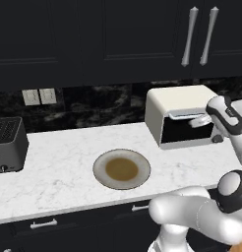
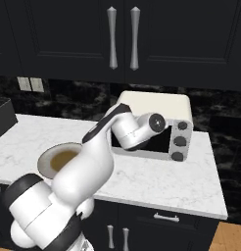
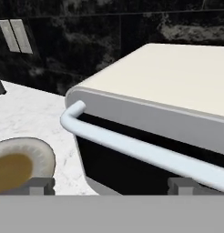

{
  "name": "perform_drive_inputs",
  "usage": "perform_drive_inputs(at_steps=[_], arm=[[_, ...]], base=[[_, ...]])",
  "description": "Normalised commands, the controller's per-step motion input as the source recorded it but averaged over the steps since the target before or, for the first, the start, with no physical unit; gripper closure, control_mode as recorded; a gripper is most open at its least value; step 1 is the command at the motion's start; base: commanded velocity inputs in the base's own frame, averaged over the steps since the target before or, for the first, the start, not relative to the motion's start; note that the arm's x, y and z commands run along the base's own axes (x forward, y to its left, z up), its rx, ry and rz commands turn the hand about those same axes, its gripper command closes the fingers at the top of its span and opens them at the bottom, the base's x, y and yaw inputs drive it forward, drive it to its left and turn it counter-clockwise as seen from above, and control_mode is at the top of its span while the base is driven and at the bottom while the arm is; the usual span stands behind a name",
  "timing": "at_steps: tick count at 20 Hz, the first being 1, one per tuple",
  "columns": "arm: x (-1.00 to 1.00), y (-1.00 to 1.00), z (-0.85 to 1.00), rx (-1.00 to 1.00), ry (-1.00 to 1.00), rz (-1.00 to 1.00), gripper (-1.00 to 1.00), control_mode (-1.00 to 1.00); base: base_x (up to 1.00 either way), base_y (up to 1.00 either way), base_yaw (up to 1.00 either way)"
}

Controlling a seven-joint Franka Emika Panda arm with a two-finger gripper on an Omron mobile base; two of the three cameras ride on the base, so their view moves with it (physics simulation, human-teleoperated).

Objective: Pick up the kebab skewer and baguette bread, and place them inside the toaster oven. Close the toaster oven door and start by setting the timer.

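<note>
Cream-white boxy toaster oven (image 1: 179,101) on the far right of the white marble counter (image 1: 59,162), dark glass door (image 3: 145,168) with pale bar handle (image 3: 132,148) upright and apparently shut, round knobs (image 2: 180,141) down its right side. Two-finger gripper (image 3: 107,184) released, small dark tips spread wide, just in front of the handle, touching nothing. Round grey plate (image 1: 98,167) with brown well near the counter's middle, left of the oven; dark grey slot toaster (image 1: 9,142) at far left; skewer and baguette not discernible, oven interior hidden behind dark glass.
</note>
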Motion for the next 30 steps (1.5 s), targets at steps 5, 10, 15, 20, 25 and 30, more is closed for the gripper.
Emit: perform_drive_inputs(at_steps=[5, 10, 15, 20, 25, 30], arm=[[-0.53, -0.16, 0.19, 0.0, -0.03, -0.04, -1.0, -1.0], [-0.62, -0.43, 0.1, -0.01, -0.07, 0.0, -1.0, -1.0], [-0.52, -0.72, 0.02, -0.11, -0.26, 0.13, -1.0, -1.0], [-0.31, -0.89, 0.0, -0.2, -0.4, 0.36, -1.0, -1.0], [-0.05, -0.72, -0.05, -0.29, -0.47, 0.33, -1.0, -1.0], [0.08, -0.16, -0.1, -0.35, -0.42, 0.08, -1.0, -1.0]], base=[[0.0, 0.0, 0.0], [0.0, 0.0, 0.0], [0.0, 0.0, 0.0], [0.0, 0.0, 0.0], [0.0, 0.0, 0.0], [0.0, 0.0, 0.0]])
